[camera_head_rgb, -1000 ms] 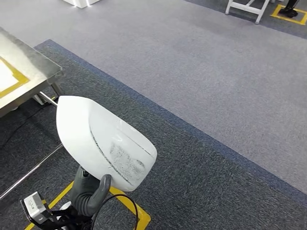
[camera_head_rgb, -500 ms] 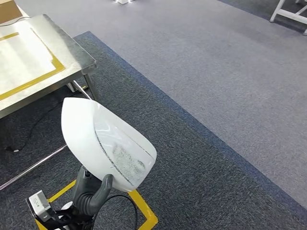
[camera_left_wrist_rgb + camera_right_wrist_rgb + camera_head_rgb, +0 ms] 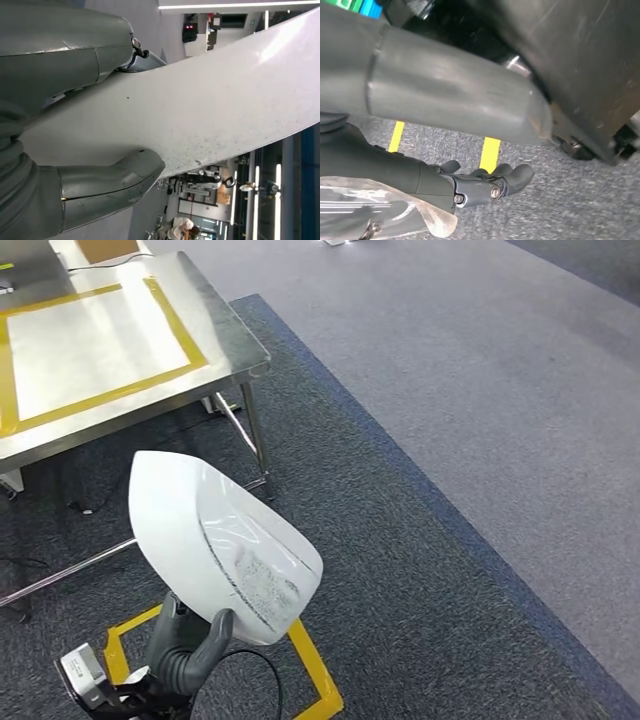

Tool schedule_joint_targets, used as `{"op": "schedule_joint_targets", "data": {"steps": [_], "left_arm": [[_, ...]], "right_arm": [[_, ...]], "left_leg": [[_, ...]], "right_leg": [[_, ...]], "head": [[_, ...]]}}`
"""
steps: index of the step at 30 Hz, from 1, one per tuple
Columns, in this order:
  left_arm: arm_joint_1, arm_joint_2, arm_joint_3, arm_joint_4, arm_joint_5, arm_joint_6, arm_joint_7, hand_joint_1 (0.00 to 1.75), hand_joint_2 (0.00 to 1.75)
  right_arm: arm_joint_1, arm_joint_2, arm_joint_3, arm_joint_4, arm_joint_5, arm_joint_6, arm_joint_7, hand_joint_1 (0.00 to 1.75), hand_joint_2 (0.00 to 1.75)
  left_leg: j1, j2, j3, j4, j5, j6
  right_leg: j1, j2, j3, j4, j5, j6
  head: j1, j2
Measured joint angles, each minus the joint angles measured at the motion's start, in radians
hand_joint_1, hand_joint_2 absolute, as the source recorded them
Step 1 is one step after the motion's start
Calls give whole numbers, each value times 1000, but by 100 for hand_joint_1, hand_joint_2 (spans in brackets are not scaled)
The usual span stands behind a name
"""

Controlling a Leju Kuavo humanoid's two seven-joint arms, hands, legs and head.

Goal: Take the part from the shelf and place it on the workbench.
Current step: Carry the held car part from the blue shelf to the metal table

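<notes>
A large white curved shell, the part (image 3: 219, 540), is held up low in the head view by my left hand (image 3: 185, 645), which grips it from below. In the left wrist view the grey thumb (image 3: 109, 185) and the fingers clamp the part's (image 3: 211, 105) white surface between them. The steel workbench (image 3: 234, 350) stands ahead to the left, its top marked with a yellow tape rectangle; the part is in front of it and lower than its top. My right hand (image 3: 478, 185) hangs over the carpet with its fingers loosely extended, holding nothing.
A yellow tape square (image 3: 313, 670) marks the dark carpet under the part. The workbench's legs (image 3: 253, 435) and crossbar stand just ahead of my left hand. A brown sheet (image 3: 106, 248) lies at the bench's far edge. Light grey carpet (image 3: 490, 390) stretches to the right.
The whole view has swung, bringing much more of the workbench into the picture at the upper left. The part stays in my left hand's grip in the same place in the view.
</notes>
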Motion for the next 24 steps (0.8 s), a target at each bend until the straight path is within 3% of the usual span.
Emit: {"op": "schedule_joint_targets", "data": {"steps": [2, 4, 6, 7, 8, 9, 11, 13, 15, 16, 17, 19, 21, 22, 23, 24], "left_arm": [[1, -1, -1, 0, 1, 2, 0, 175, 175], [-1, -2, -1, 0, 2, 3, 0, 175, 175], [0, -2, -2, 0, 2, 3, 0, 175, 175], [1, -2, -2, 0, 2, 3, 0, 175, 175], [2, -2, -2, 0, 3, 3, 0, 175, 175], [2, -2, -2, 0, 5, 3, 0, 175, 175], [2, -2, -2, 0, 7, 2, 0, 175, 175], [2, -2, -2, 0, 8, 2, 0, 175, 175], [5, -2, -2, 0, 8, 2, 0, 175, 175], [6, -2, -2, -1, 8, 2, 0, 175, 175], [5, -2, -2, -2, 8, 2, 0, 175, 175], [3, -2, -2, -3, 8, 2, 0, 175, 175], [4, -2, -2, -3, 8, 2, 0, 175, 175], [5, -1, -2, -3, 8, 1, 0, 175, 175], [5, -1, -2, -3, 7, 0, 0, 175, 175], [6, 0, -2, -3, 6, -1, 0, 175, 175]], "right_arm": [[-2, 0, 0, 0, 0, 0, -1, 0, 0], [-1, 0, 0, 0, 0, -1, -1, 0, 0], [3, 0, 0, 0, 1, -1, -1, 0, 0], [4, 0, 0, 0, 1, -1, -1, 0, 0], [5, 0, 0, 0, 1, -1, -1, 0, 0], [6, 0, 0, 0, 2, -1, -1, 0, 0], [6, 0, 0, 1, 3, -1, -1, 0, 0], [5, 0, 0, 1, 4, -1, -2, 0, 0], [4, 0, 0, 2, 5, -1, -3, 0, 0], [4, 0, 0, 2, 5, -1, -3, 0, 0], [4, 0, 0, 2, 6, -1, -4, 0, 0], [6, -1, 0, 2, 6, -1, -6, 0, 0], [8, -1, -1, 2, 7, 0, -7, 0, 0], [8, -1, -1, 2, 8, 1, -9, 0, 0], [8, -1, -2, 2, 8, 2, -11, 0, 0], [6, -1, -3, 2, 8, 4, -13, 0, 0]], "left_leg": [[6, -21, 2, -6, 4, 12], [9, -43, 2, -7, 6, 20], [9, -70, 2, -6, 6, 23], [9, -84, 2, -6, 6, 23], [9, -99, 3, -5, 6, 23], [9, -114, 4, -3, 5, 22], [9, -140, 1, 1, 4, 17], [12, -161, -6, 3, 7, 6], [14, -178, -11, 1, 11, -7], [13, -167, -14, 8, 6, -13], [10, -144, -24, 30, -9, -18], [9, -86, -68, 131, -65, -26], [14, -66, -122, 248, -112, -34], [17, -63, -131, 270, -111, -36], [19, -59, -122, 253, -92, -37], [20, -50, -96, 201, -59, -37]], "right_leg": [[-3, 44, -14, 34, -28, 10], [-5, 101, -71, 151, -87, 15], [-5, 116, -137, 272, -123, 17], [-5, 117, -150, 286, -113, 16], [-5, 120, -142, 257, -83, 15], [-6, 129, -118, 194, -41, 12], [-10, 176, -63, 63, 15, 7], [-11, 205, -36, 13, 20, 1], [-11, 187, -29, 7, 23, -8], [-12, 175, -26, 4, 25, -14], [-14, 161, -23, -1, 27, -20], [-13, 130, -17, -5, 25, -30], [-11, 98, -14, -4, 20, -33], [-10, 83, -12, -4, 18, -33], [-10, 69, -9, -3, 15, -32], [-10, 56, -4, -3, 12, -31]], "head": [[3, 0], [8, 0], [9, 0], [9, 0], [9, 0], [9, 0], [9, 0], [9, 0], [10, 0], [8, 0], [5, 0], [-1, 0], [-4, 0], [-4, 0], [-4, 0], [-4, 0]]}}
